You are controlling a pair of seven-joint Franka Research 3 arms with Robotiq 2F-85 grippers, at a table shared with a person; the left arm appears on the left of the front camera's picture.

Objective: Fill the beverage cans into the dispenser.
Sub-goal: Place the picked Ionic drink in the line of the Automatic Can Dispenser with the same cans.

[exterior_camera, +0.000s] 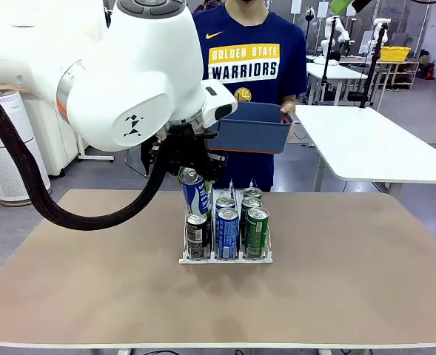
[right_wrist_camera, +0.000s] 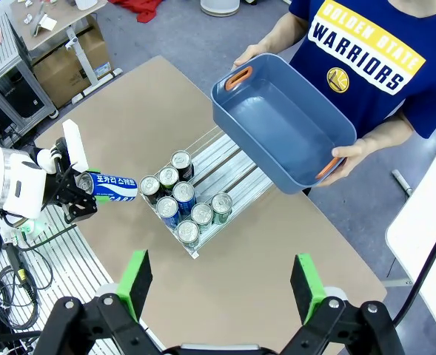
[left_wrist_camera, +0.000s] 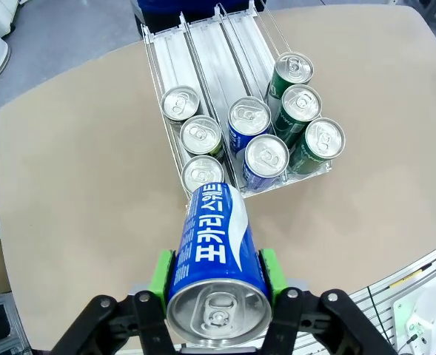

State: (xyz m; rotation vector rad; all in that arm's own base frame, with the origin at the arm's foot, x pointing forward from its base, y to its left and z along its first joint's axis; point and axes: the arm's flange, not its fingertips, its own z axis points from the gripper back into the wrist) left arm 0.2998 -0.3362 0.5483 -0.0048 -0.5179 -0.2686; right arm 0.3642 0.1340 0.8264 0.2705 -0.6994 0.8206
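Observation:
My left gripper (left_wrist_camera: 216, 285) is shut on a blue-and-white Pocari Sweat can (left_wrist_camera: 216, 244), its green pads (left_wrist_camera: 161, 272) pressed on both sides. In the front view that can (exterior_camera: 195, 192) hangs tilted just above the left rear of the dispenser (exterior_camera: 225, 257). The dispenser (left_wrist_camera: 203, 59) has three lanes. Dark cans (left_wrist_camera: 200, 134) stand in the left lane, blue cans (left_wrist_camera: 266, 155) in the middle and green cans (left_wrist_camera: 300, 102) in the right. My right gripper (right_wrist_camera: 221, 285) is open high above the table, with nothing between its fingers (right_wrist_camera: 136, 281).
Across the table a person holds a blue plastic bin (exterior_camera: 251, 126), seen from above as the bin (right_wrist_camera: 277, 122), tipped toward the dispenser's far end. Bare brown tabletop (exterior_camera: 351, 274) lies to the left, right and front of the rack. A white table (exterior_camera: 373, 144) stands at the back right.

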